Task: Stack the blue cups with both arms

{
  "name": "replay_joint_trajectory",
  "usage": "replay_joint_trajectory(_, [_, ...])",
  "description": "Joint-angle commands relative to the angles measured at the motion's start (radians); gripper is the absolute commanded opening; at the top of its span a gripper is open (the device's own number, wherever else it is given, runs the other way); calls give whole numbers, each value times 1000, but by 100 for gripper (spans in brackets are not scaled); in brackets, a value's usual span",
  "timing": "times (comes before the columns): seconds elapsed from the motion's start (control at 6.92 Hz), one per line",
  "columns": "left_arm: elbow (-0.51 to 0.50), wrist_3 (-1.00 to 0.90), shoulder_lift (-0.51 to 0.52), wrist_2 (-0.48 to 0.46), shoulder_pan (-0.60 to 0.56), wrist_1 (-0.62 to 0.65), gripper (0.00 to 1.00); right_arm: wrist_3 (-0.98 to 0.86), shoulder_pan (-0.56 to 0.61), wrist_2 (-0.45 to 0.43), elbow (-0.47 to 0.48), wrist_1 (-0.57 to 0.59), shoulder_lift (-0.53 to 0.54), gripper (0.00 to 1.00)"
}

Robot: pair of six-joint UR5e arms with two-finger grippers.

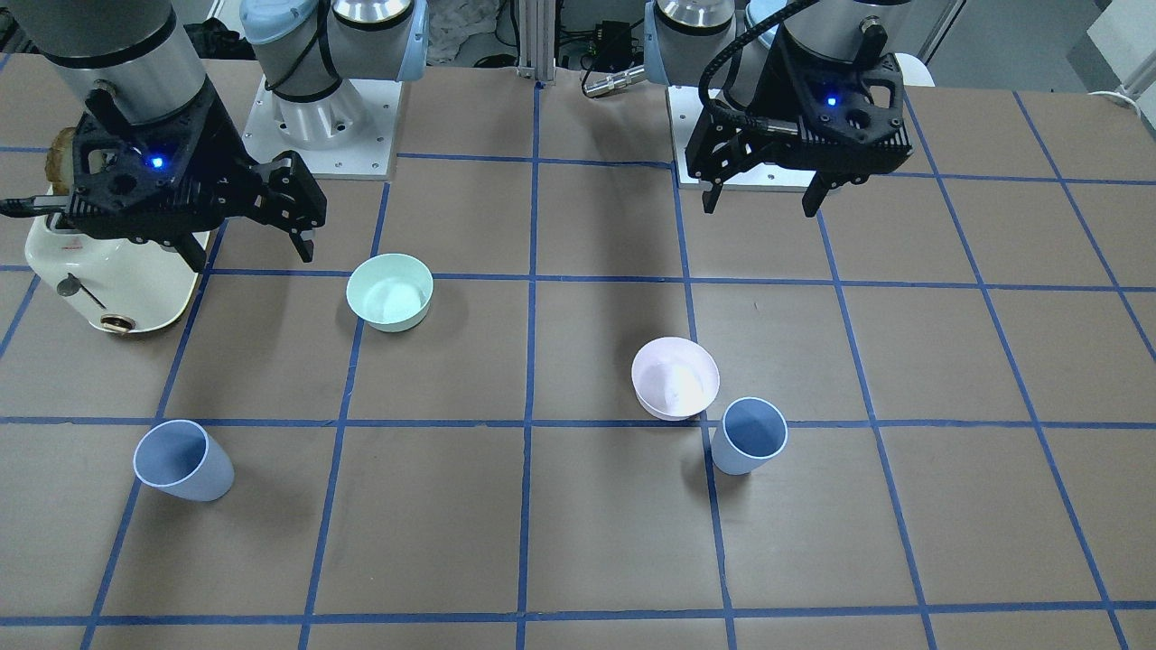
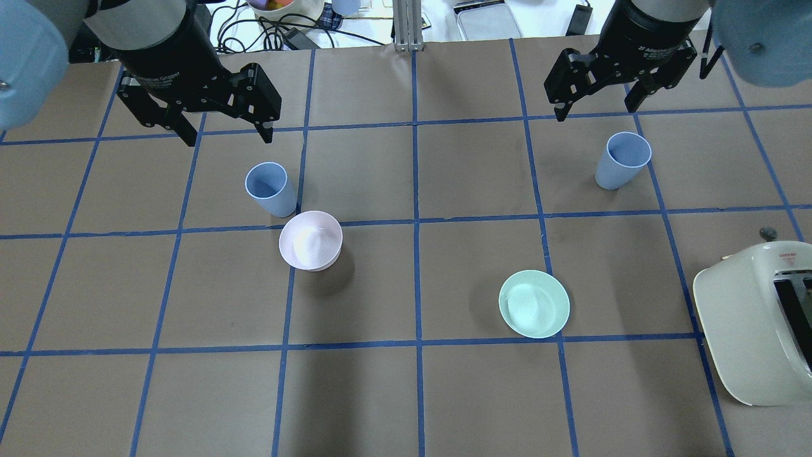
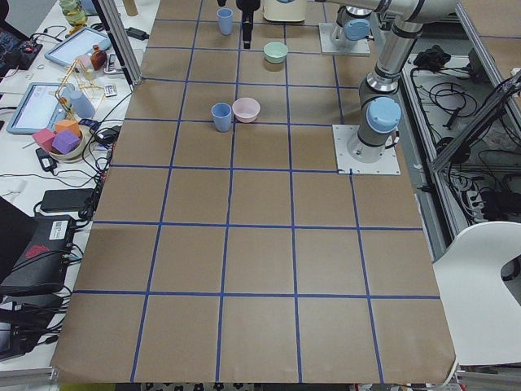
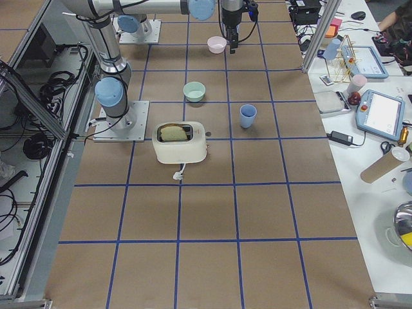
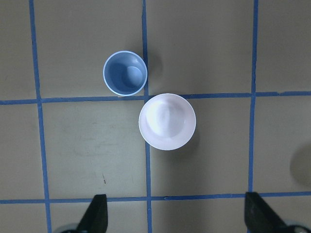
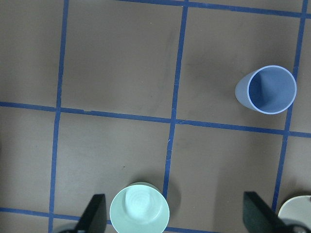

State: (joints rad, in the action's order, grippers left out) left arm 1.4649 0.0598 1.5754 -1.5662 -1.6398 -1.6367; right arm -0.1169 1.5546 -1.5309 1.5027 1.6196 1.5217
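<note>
Cup positions: the first cup [image 2: 271, 189] stands upright on the table [image 2: 412, 393] in the left arm's half, just beside the pink bowl [image 2: 311, 240]. In the left wrist view their rims nearly meet, and contact between them cannot be confirmed. The second cup [image 2: 623, 160] stands upright in the right arm's half, well apart from the first cup and not stacked with it. The green bowl [image 2: 534, 303] sits nearer the robot than the second cup, and the toaster [image 2: 748, 324] sits in the right arm's half. Left gripper [image 2: 228, 134]: it hangs above the table, clear of the first cup, with jaws spread wide and nothing between them. Right gripper [image 2: 596, 109]: it hangs above the table, clear of the second cup, with jaws likewise spread and empty. Both wrist views show the fingertips apart at the lower frame edge, with bare table between them in the left one and the green bowl on the table between them in the right one.
</note>
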Motion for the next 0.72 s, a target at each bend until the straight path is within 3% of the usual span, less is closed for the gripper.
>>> replay_joint_trajectory(0.0, [0,0,0,0,0,0,100,17,-7,0,-1,0,2,100])
replay_joint_trajectory(0.58, [-6,6,3,5,5,0,100,17,-8,-3,4,2,2,100])
